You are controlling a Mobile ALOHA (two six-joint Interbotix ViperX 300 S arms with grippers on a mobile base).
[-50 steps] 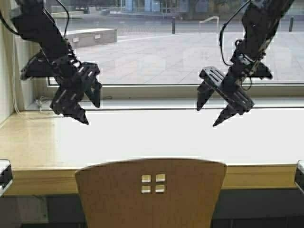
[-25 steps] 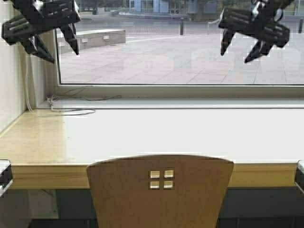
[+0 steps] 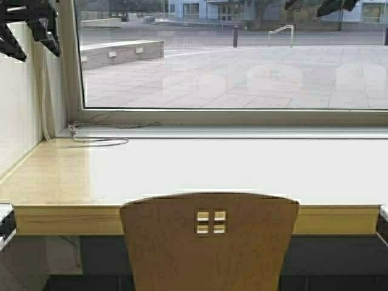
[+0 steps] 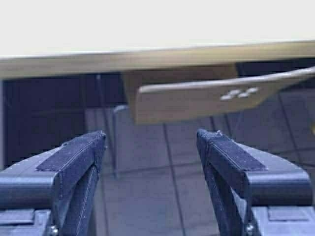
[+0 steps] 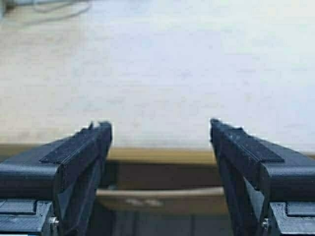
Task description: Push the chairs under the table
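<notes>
One tan plywood chair with a four-square cutout stands in front of me, its backrest against the thick front edge of the long light-wood table. The chair also shows in the left wrist view and the right wrist view, below the table edge. My left gripper is raised at the top left corner of the high view; in its wrist view the fingers stand wide apart with nothing between them. My right gripper is raised at the top right edge; in its wrist view it is open and empty.
A large window runs behind the table, with a sill along it. A white cable lies on the table's far left. A white wall closes the left side. Tiled floor lies under the table.
Both arms have risen from hanging over the table to the top edge of the high view. The robot has moved slightly; the chair and window shift right and the chair looks a little farther away.
</notes>
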